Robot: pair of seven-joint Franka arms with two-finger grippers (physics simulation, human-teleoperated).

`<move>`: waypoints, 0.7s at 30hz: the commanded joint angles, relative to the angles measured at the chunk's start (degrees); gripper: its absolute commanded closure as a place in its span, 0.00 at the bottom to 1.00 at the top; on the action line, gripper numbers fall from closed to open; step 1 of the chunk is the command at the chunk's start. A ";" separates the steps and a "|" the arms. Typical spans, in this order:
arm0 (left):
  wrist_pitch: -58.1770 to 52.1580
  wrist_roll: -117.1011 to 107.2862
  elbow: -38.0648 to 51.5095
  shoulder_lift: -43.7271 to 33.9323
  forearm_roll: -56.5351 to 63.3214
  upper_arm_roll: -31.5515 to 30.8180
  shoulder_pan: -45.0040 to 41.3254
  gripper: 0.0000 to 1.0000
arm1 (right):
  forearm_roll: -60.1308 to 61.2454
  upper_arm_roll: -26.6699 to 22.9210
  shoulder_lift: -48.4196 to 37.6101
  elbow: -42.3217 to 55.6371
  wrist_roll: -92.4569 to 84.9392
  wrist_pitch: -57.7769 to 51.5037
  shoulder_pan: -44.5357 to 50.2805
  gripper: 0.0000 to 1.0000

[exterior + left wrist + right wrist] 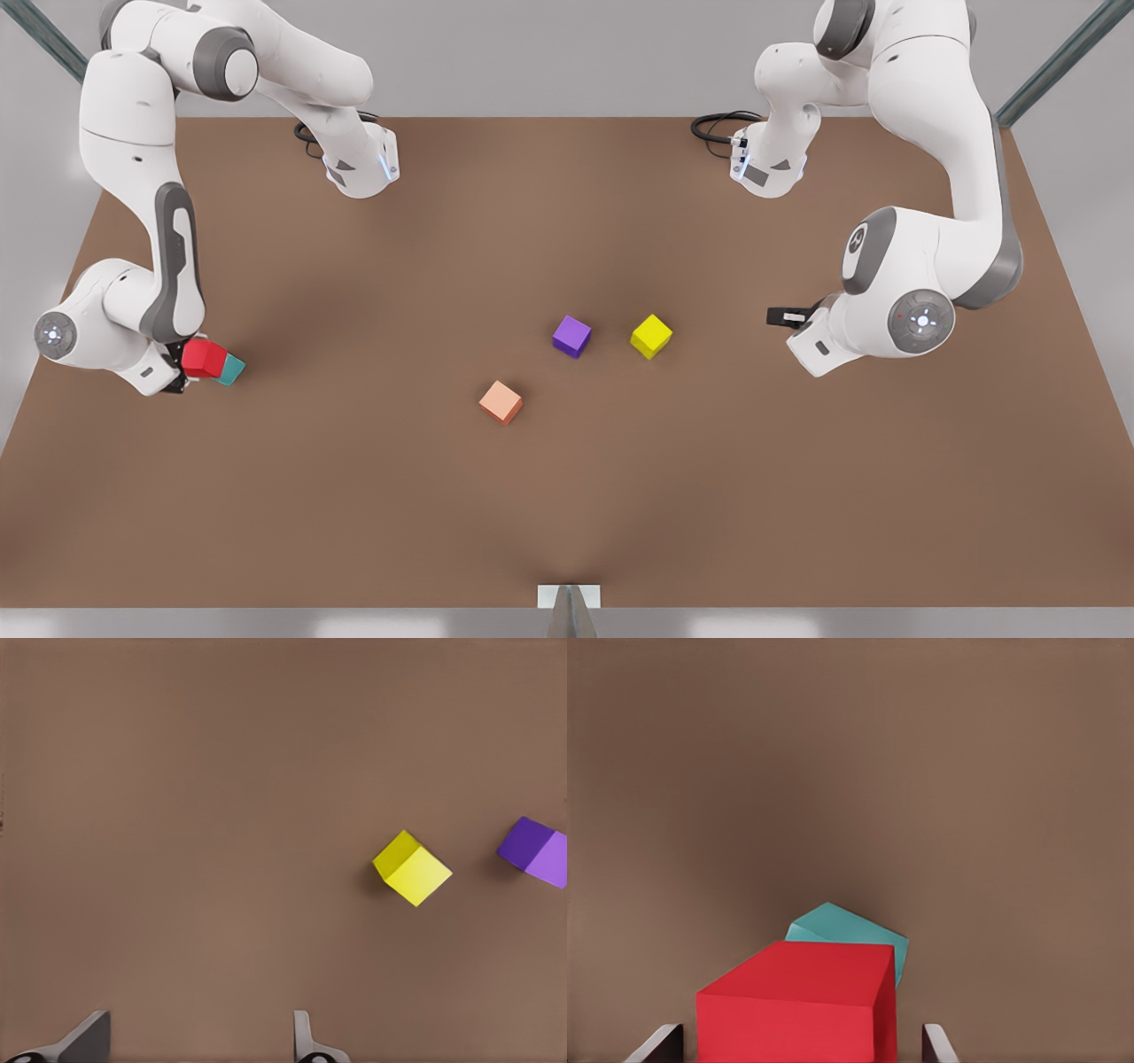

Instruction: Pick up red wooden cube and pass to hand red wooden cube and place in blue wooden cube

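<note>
The red wooden cube (203,358) (799,1010) is at the front view's left, partly covering the teal blue wooden cube (234,370) (846,926) beside and under it. My right gripper (183,365) (802,1047) straddles the red cube. It is open, with a thin gap showing between each finger and the cube's sides. My left gripper (781,316) (202,1043) hangs open and empty over bare table at the front view's right, a short way from the yellow cube (651,336) (412,868).
A purple cube (571,336) (534,850) and a salmon-orange cube (501,402) lie near the middle of the brown table (567,496). Both arm bases stand at the far edge, with black cables beside them.
</note>
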 commanded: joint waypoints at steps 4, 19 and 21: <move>0.01 -0.21 0.06 0.28 0.09 -0.06 -0.06 0.00 | 0.07 0.06 -0.72 0.84 0.72 -5.63 0.15 0.01; 0.01 -0.21 0.41 0.37 0.09 -0.06 0.03 0.00 | 11.94 0.41 0.59 28.97 100.80 -39.48 17.10 0.00; 0.01 -0.21 0.41 0.37 0.09 -0.06 -0.06 0.00 | 2.89 0.23 8.84 39.84 119.55 -37.97 22.56 0.00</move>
